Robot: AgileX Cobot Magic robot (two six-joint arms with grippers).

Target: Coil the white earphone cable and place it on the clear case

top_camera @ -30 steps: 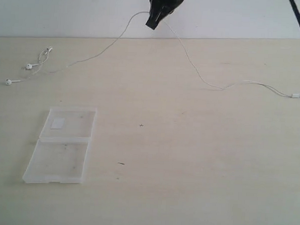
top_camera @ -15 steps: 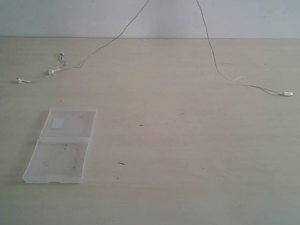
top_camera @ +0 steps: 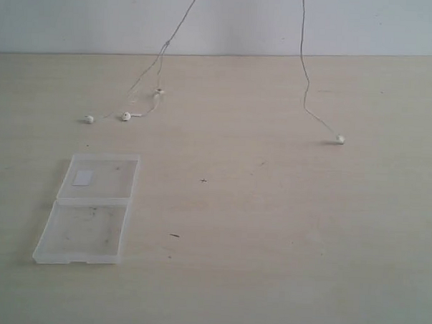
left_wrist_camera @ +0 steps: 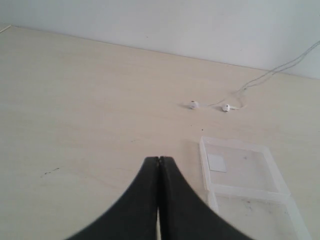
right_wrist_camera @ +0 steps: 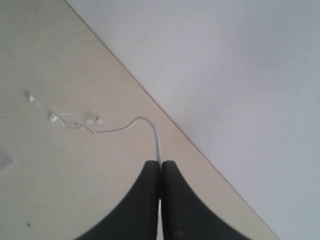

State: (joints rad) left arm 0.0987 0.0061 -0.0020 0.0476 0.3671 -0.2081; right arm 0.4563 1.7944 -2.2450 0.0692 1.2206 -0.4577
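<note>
The white earphone cable [top_camera: 304,72] hangs in two strands from above the exterior view's top edge. Its left strand ends on the table at two earbuds [top_camera: 126,116], and its right strand ends at the plug [top_camera: 339,139], which touches the table. The clear case [top_camera: 92,207] lies open and flat at the front left, with nothing in it and a white label [top_camera: 82,178] on its far half. High over the table, my right gripper [right_wrist_camera: 160,163] is shut on the cable [right_wrist_camera: 158,142]. My left gripper [left_wrist_camera: 159,159] is shut on nothing, held up clear of the table. The exterior view shows neither gripper.
The pale wooden table [top_camera: 270,229] meets a white wall along its far edge [top_camera: 349,57]. A few small dark specks [top_camera: 174,235] mark the tabletop to the right of the case.
My right gripper has risen out of the exterior view with the cable. The earbuds slid right along the table. The plug end slid left.
</note>
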